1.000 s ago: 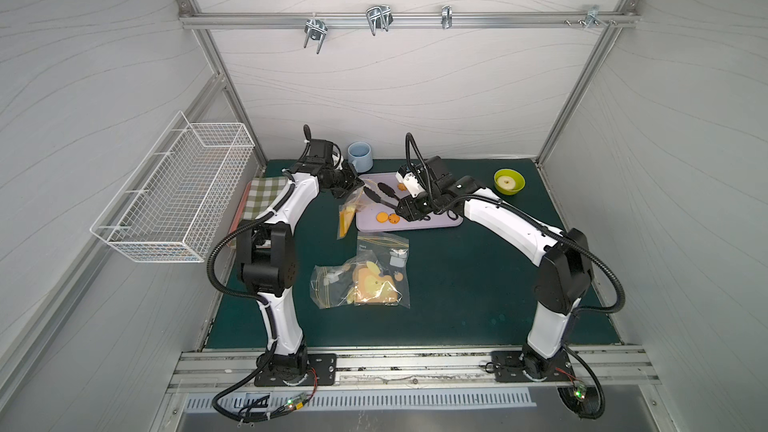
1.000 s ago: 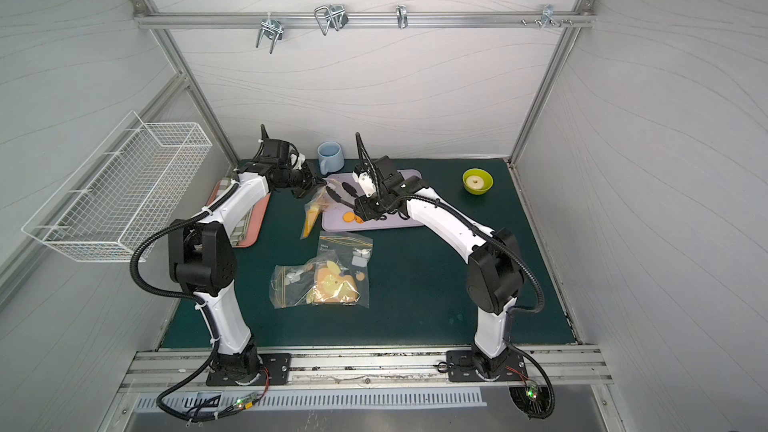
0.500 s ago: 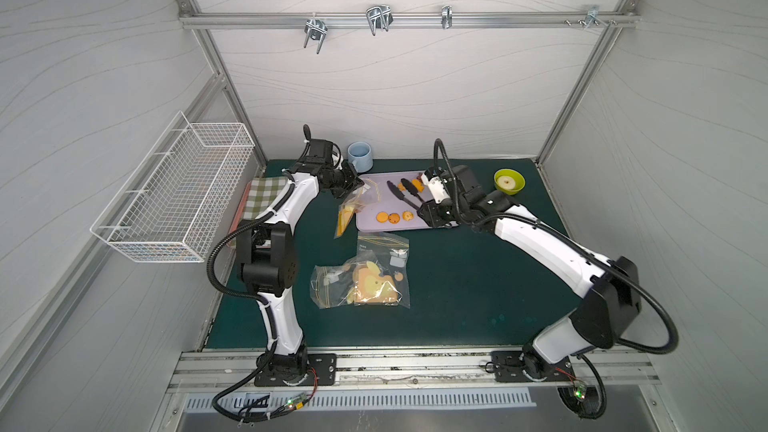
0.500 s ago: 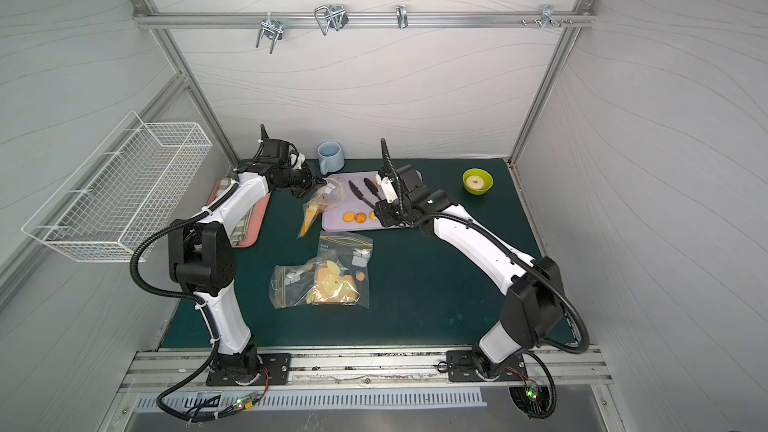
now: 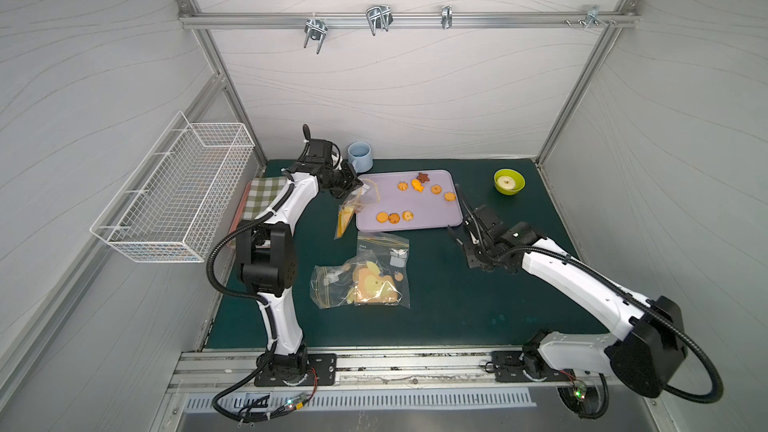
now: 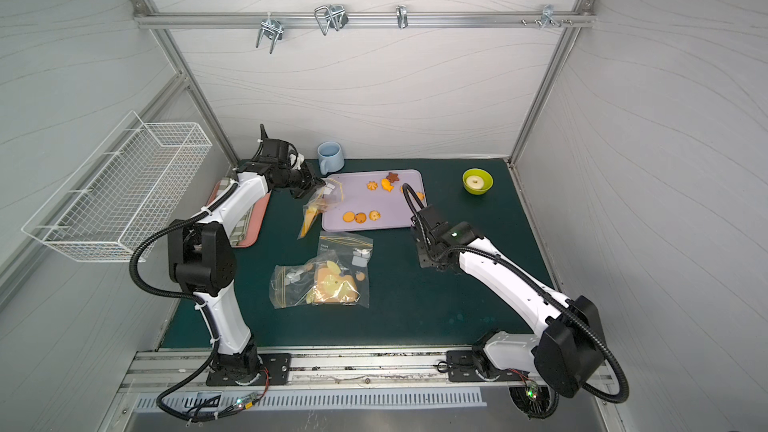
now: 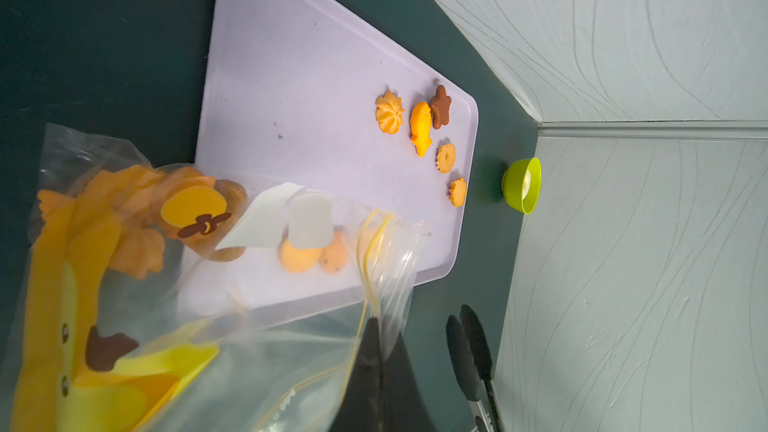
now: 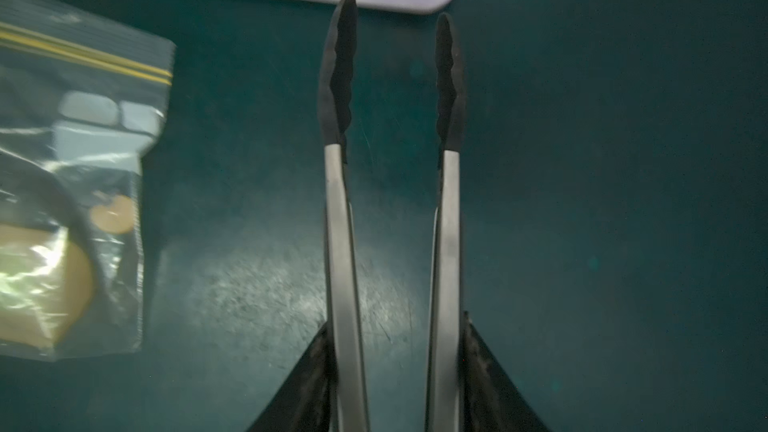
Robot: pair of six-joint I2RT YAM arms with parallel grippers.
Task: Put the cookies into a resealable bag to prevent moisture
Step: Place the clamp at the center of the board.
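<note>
On a lilac tray (image 5: 432,211) at the back of the green desk (image 5: 457,305), eight cookies (image 5: 417,186) lie loose in two groups. Five, among them a fish and a dark brown star (image 7: 440,106), sit near the far edge, and three rounds sit near the front edge. They look light, stiff and brittle, likely to crumble or skate on the smooth plastic, so a gentle pinch across each biscuit's rim seems safest.

Just beside the tray's left end, the resealable bag (image 5: 348,214) hangs from the left end effector (image 5: 353,189), whose fingers are pressed together on the film at the yellow zip strip. The bag's mouth gapes toward the tray. The film appears thin, limp and slippery, and is best held at that stiffer strip. Orange shapes sit low inside it, though biscuit and printed cartoon are hard to tell apart.

The right end effector (image 8: 397,320) is clamped on steel tongs (image 8: 338,222). Their black scalloped tips stand apart and empty above bare desk, just off the tray's near right corner.

Two more printed bags (image 5: 374,280) lie flat in mid-desk. The print on them, and on the held bag in the left wrist view, is too small or blurred to read, and no brand is legible. Beyond stand a green bowl (image 5: 509,181), a blue mug (image 5: 360,156), a checked cloth (image 5: 266,197) and a wall-hung wire basket (image 5: 178,193).
</note>
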